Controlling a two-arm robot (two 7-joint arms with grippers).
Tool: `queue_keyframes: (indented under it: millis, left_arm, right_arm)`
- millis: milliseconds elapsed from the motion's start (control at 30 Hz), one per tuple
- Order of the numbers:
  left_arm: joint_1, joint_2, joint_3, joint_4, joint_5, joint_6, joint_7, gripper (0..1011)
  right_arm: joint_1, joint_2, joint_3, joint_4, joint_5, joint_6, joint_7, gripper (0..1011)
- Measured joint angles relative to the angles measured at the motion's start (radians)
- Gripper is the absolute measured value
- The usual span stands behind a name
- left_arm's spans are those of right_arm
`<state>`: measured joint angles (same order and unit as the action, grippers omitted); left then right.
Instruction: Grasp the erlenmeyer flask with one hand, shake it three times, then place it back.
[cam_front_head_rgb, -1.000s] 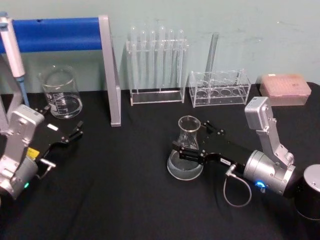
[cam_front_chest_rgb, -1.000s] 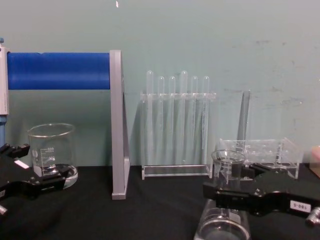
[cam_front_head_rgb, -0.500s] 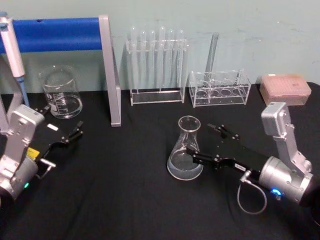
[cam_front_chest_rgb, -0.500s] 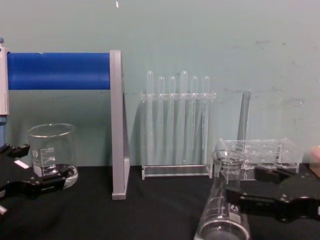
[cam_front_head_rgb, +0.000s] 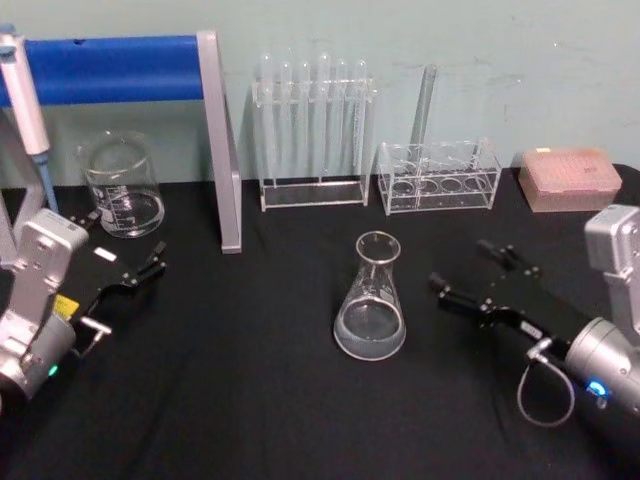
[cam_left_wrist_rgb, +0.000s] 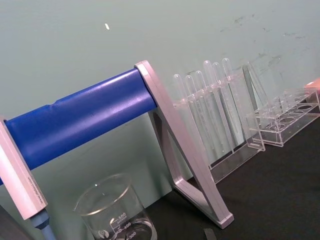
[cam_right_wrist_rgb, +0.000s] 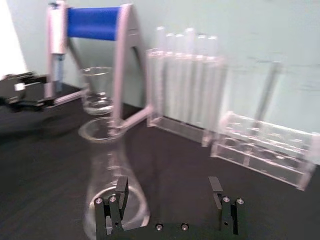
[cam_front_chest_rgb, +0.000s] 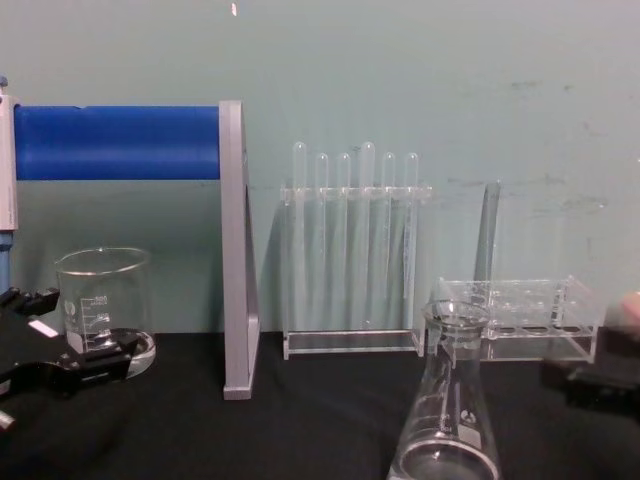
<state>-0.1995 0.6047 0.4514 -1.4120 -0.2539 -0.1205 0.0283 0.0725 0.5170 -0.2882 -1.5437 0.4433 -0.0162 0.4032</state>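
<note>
On the black table's (cam_front_head_rgb: 250, 400) centre stands the erlenmeyer flask (cam_front_head_rgb: 371, 297), upright and released. Right gripper (cam_front_head_rgb: 472, 270), jaws apart, sits clear beside it, suggesting placement is finished; left gripper (cam_front_head_rgb: 150, 263) idles near the beaker (cam_front_head_rgb: 122, 185), jaws apart.

Both arms are showing silver housings and black grippers. The right gripper (cam_front_head_rgb: 478, 272) is trailing a grey cable loop (cam_front_head_rgb: 545, 393); the left gripper (cam_front_head_rgb: 140, 270) is wearing a white tag.
</note>
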Motion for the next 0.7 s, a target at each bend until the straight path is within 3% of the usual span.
queue_keyframes:
  millis: [267, 700]
  left_arm:
    - [0.000, 0.000, 0.000, 0.000, 0.000, 0.000, 0.000, 1001]
    - [0.000, 0.000, 0.000, 0.000, 0.000, 0.000, 0.000, 1001]
  right_arm:
    - [0.002, -0.067, 0.079, 0.019, -0.008, -0.002, -0.121, 1003]
    - [0.093, -0.184, 0.098, 0.118, -0.118, 0.060, -0.319, 1003]
